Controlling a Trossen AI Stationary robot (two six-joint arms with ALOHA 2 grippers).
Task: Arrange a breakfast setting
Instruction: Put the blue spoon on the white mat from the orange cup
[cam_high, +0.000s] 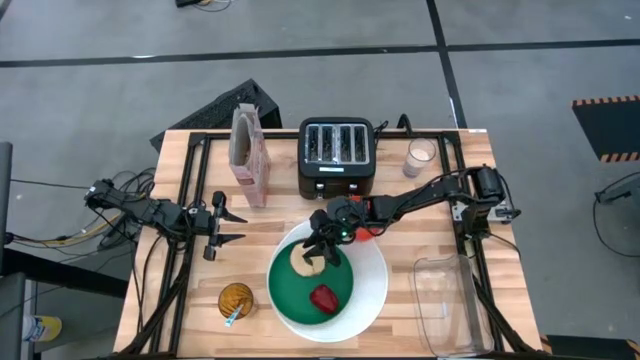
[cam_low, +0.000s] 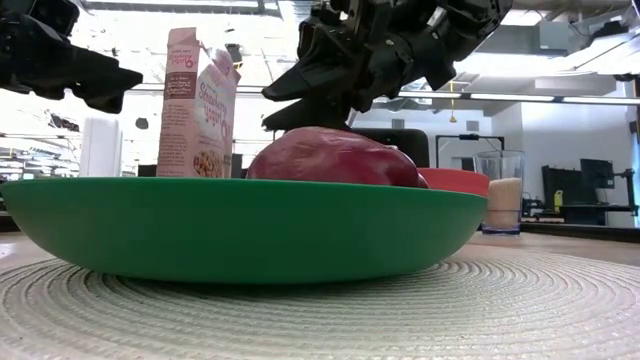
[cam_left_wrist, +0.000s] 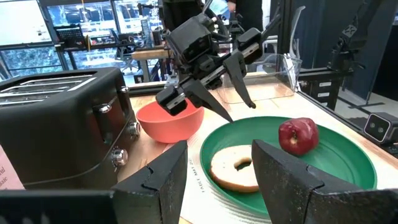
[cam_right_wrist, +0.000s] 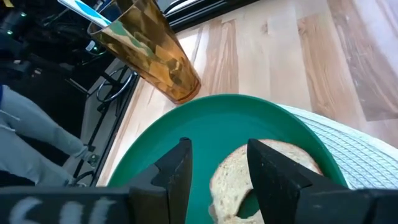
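A green plate (cam_high: 300, 295) lies on a large white placemat (cam_high: 372, 290) at the table's near middle. On the green plate lie a bagel half (cam_left_wrist: 233, 168) and a small red fruit (cam_high: 323, 298). My right gripper (cam_left_wrist: 241, 112) hovers open just above the bagel (cam_right_wrist: 273, 162), fingers slanting down and clear of it. A red-orange bowl (cam_left_wrist: 171, 121) stands behind the plate, partly under the right arm. The pinkish cereal box (cam_high: 250, 155) stands upright at the far left. A blue spoon handle (cam_right_wrist: 93, 12) sticks out of an amber cup (cam_high: 236, 300). My left gripper (cam_high: 228, 228) waits open at the left.
A black toaster (cam_high: 337, 158) stands at the far middle, with a glass of white stuff (cam_high: 420, 157) to its right. A clear plastic container (cam_high: 447, 305) sits at the near right. Bare wood shows between the cereal box and the amber cup.
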